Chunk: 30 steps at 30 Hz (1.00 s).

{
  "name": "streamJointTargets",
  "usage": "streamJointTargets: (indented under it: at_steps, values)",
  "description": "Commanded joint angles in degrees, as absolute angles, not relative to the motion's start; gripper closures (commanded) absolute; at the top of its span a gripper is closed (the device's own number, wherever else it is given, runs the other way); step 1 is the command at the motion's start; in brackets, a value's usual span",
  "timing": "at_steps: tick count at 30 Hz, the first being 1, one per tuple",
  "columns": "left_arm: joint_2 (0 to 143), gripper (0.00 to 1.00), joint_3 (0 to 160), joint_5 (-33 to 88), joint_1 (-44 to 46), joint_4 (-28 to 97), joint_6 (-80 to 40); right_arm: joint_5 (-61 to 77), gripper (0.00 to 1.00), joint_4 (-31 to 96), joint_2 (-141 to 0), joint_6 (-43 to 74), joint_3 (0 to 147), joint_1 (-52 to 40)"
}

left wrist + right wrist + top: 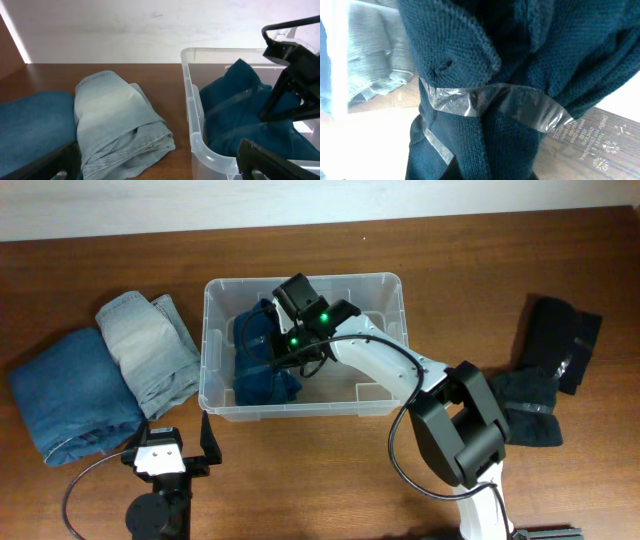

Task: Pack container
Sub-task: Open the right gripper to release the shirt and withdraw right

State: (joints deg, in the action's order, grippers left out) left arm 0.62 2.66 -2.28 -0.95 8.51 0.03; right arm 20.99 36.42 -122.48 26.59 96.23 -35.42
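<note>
Brown wooden tabletop (400, 240) meets a pale wall in the overhead view. At its centre sits the large clear plastic container (385, 290), holding a dark teal knitted garment (258, 375). The right gripper (283, 358) reaches inside. Folded dark blue jeans (70, 395) and folded pale washed jeans (150, 350) lie left, black clothing (550, 365) right. The left gripper (172, 437) is near the front edge, jaws apart.

Left wrist: spread fingers (270, 160) frame the pale jeans beside the container's rim.

Right wrist: the knit, banded with clear tape (495, 102), bunches in the closed jaws.
</note>
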Motion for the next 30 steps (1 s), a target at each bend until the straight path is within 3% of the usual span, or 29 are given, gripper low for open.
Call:
streamJointTargets:
  at_steps: [1,5,18,20,30]
  values:
    - [0.3,0.01,2.3,-1.7,-1.3,8.4,0.9,21.8,0.95,35.5,-123.1,26.5,97.5,-36.2]
    - [0.3,0.01,2.3,-1.7,-1.3,8.4,0.9,22.5,0.65,35.0,-123.1,26.5,97.5,-36.7]
    - [0.3,0.01,2.3,-1.7,-1.3,8.4,0.9,22.4,0.14,35.6,-123.1,26.3,97.5,-36.9]
    - [0.3,0.01,2.3,-1.7,-1.3,8.4,0.9,22.4,0.09,35.9,-123.1,24.1,97.5,-36.8]
    - [0.3,0.01,2.3,-1.7,-1.3,8.4,0.9,22.2,0.08,37.1,-119.1,22.7,97.8,-33.1]
